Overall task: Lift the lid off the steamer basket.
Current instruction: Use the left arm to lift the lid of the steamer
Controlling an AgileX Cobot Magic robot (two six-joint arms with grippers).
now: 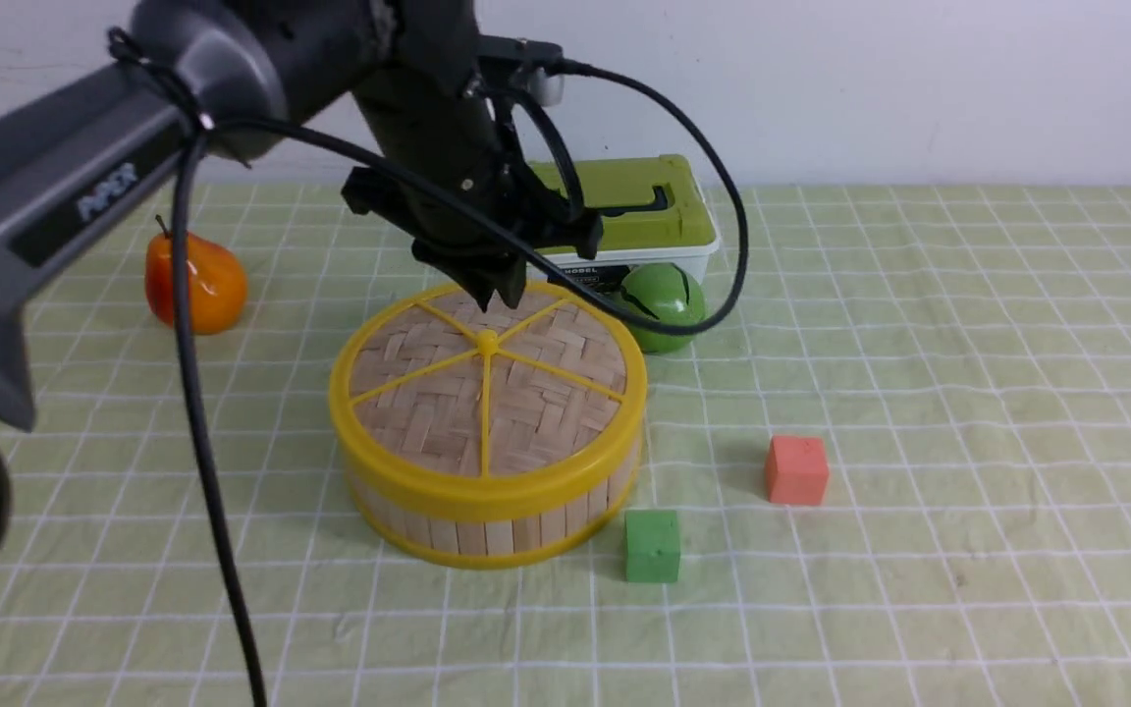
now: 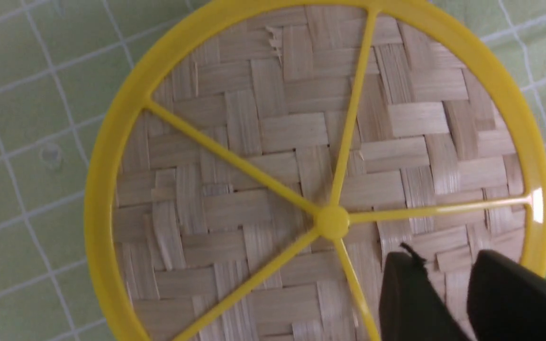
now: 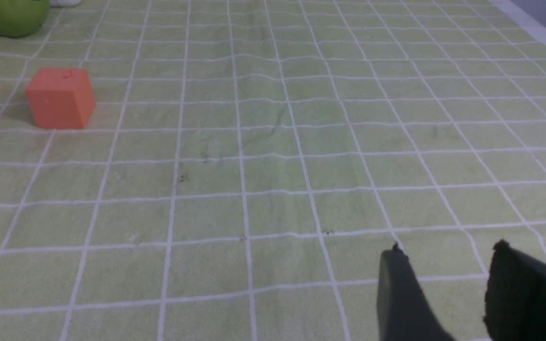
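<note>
The lid [image 1: 487,388], woven bamboo with a yellow rim, five spokes and a small centre knob [image 1: 487,342], sits on the steamer basket [image 1: 487,530] in the middle of the table. My left gripper [image 1: 495,293] hovers just above the lid's far part, behind the knob, open and empty. In the left wrist view the lid [image 2: 273,142] fills the frame, and my left gripper [image 2: 443,258] stands beside the knob [image 2: 332,221] with its jaws apart over the weave. My right gripper [image 3: 446,251] shows only in the right wrist view, open and empty over bare cloth.
A white box with a green lid [image 1: 639,211] and a green ball [image 1: 662,304] stand behind the basket. An orange pear [image 1: 194,283] lies at the far left. A green cube [image 1: 652,546] and a red cube [image 1: 796,469], the red one also in the right wrist view [image 3: 59,97], lie right of the basket.
</note>
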